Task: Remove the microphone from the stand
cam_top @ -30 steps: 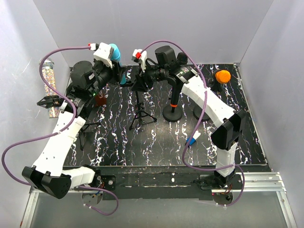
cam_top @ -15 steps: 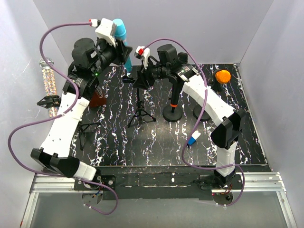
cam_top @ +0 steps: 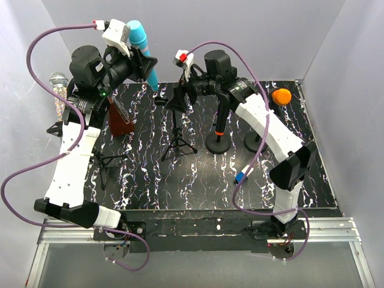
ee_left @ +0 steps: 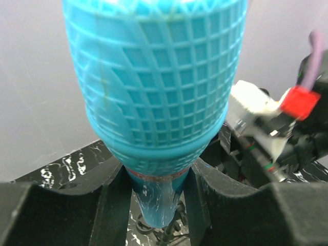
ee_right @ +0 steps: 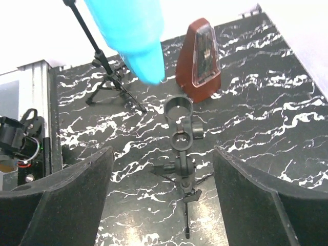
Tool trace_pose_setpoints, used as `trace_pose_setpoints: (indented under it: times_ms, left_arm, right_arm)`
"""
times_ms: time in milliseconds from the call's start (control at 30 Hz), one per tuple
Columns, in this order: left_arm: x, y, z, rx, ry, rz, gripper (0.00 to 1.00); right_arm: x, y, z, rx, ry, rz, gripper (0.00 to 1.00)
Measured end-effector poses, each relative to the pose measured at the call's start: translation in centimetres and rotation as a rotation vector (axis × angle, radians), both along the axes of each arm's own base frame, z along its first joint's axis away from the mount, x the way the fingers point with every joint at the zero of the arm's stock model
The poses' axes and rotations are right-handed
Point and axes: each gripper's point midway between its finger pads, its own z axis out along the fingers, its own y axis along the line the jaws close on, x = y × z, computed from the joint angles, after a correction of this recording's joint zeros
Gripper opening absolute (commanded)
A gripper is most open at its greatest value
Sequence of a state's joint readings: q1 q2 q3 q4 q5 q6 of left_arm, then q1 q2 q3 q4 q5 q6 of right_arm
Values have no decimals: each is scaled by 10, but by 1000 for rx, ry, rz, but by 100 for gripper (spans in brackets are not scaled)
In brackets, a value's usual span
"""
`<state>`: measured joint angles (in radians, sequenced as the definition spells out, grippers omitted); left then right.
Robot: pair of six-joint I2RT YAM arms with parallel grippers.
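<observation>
Up above the back-left of the mat (cam_top: 198,174), the mic's finally out of the clip.

In the last second my left arm has swung up and away with the teal microphone (cam_top: 139,43). A moment ago its tail sat low beside the stand (cam_top: 175,129); now it hangs in the air just above the stand's clip, still close to it. The left gripper (ee_left: 159,197) is pinched in snug on the mic's narrow handle, just under the mesh head. My right gripper (ee_right: 163,159) was steadying the stand's head a second ago and has just sprung wide, with nothing in it. From its wrist cam the ring clip (ee_right: 178,107) sits empty. I'd call the removal basically done, with the mic next needing to pass to my right gripper.
</observation>
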<state>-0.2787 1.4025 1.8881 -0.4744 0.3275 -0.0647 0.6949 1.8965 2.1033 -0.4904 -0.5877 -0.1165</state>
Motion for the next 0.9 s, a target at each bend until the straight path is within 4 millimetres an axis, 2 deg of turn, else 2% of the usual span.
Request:
trace_pose_setpoints:
  times_ms: [167, 333, 433, 500, 700, 800, 900]
  left_arm:
    - [-10, -12, -11, -16, 56, -84, 0]
    - [-17, -22, -19, -38, 101, -145, 0]
    - [-19, -25, -22, -52, 123, -161, 0]
    - [-21, -26, -22, -62, 132, -171, 0]
    - [-25, -31, -22, -91, 163, -204, 0]
    - [-27, -33, -22, -101, 173, -216, 0]
    - [-27, -34, -22, -106, 178, -218, 0]
  right_arm:
    - [-22, -11, 53, 101, -45, 20, 84]
    - [-33, -10, 105, 223, -77, 42, 84]
    - [-35, -4, 121, 273, -83, 61, 83]
    - [-37, 1, 122, 288, -68, 79, 82]
    - [-34, 19, 103, 279, 5, 89, 78]
    - [-32, 24, 96, 273, 25, 87, 61]
    - [-31, 25, 94, 271, 29, 84, 34]
